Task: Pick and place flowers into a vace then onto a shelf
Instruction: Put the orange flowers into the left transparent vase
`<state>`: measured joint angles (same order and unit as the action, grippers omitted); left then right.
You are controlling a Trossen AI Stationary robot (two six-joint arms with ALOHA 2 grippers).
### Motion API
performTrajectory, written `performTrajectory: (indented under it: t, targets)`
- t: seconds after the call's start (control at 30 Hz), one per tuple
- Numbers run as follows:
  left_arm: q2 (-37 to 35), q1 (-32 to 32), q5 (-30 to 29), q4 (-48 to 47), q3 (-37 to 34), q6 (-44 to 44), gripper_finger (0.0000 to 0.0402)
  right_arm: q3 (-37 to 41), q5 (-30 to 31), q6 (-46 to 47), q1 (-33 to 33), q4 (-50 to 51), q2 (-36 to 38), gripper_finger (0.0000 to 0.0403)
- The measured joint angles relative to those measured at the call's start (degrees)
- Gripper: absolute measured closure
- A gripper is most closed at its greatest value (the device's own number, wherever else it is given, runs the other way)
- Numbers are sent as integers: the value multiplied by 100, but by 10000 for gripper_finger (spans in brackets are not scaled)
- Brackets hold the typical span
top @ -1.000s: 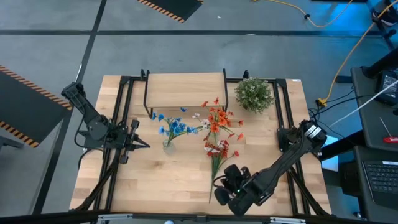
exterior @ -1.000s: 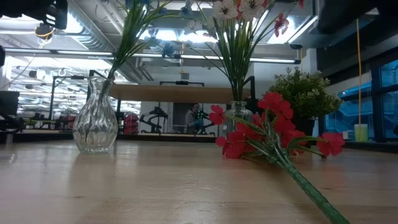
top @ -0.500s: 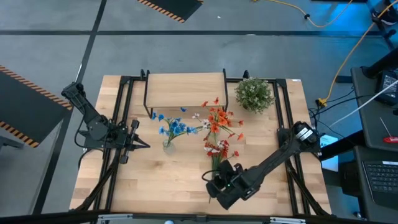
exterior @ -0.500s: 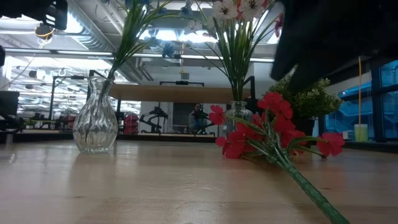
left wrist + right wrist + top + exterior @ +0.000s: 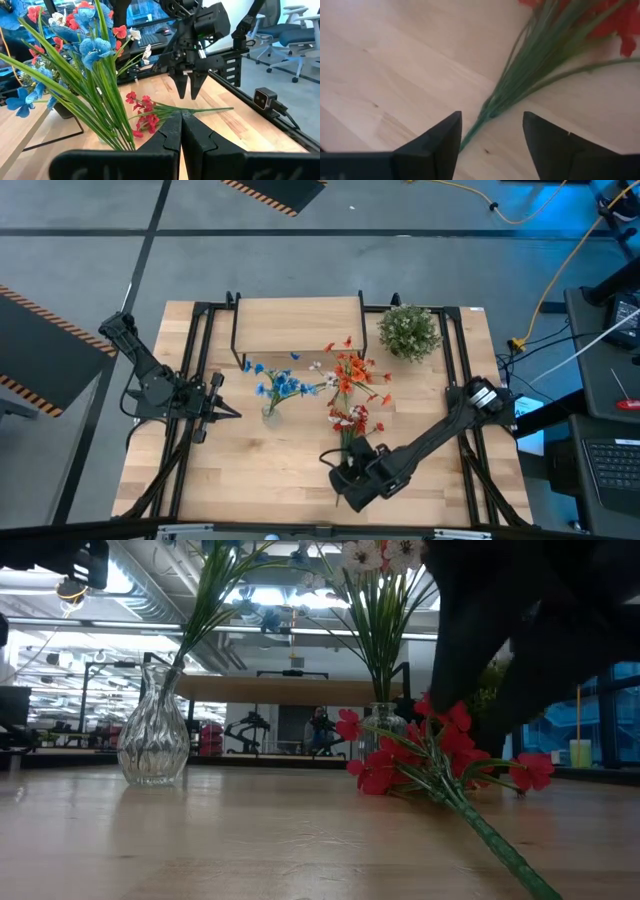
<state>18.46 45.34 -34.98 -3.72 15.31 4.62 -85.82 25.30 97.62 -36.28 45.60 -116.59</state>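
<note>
The step in hand is picking up the red sprig (image 5: 440, 755), the last one lying flat on the counter (image 5: 250, 470); the other flowers already stand in two vases beside it: the blue sprig (image 5: 283, 385) in the clear vase (image 5: 152, 730), the orange sprig (image 5: 350, 372) and white one in a second vase (image 5: 384, 718) just behind the red blooms.

The right claw (image 5: 491, 131) hangs over the red sprig's stem end, fingers spread open with the thin green stem lying between them but not yet touched. From above, the right arm stretches low from the counter's right edge toward the stem, wrist tipped down.

Next, I judge, the claw must sink until its fingers straddle the stem near the counter, then close; the stem is thin and could slip out.

The left claw (image 5: 181, 131) waits beside the clear vase, pinched closed and empty. The shelf (image 5: 297, 323) stands bare behind the vases.
</note>
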Motion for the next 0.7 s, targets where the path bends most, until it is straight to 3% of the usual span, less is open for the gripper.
performTrajectory:
  t: [0.7]
  targets:
    - [7,-2,2,-88,-4,-94,399,0,473,269,202,-245,-677,180]
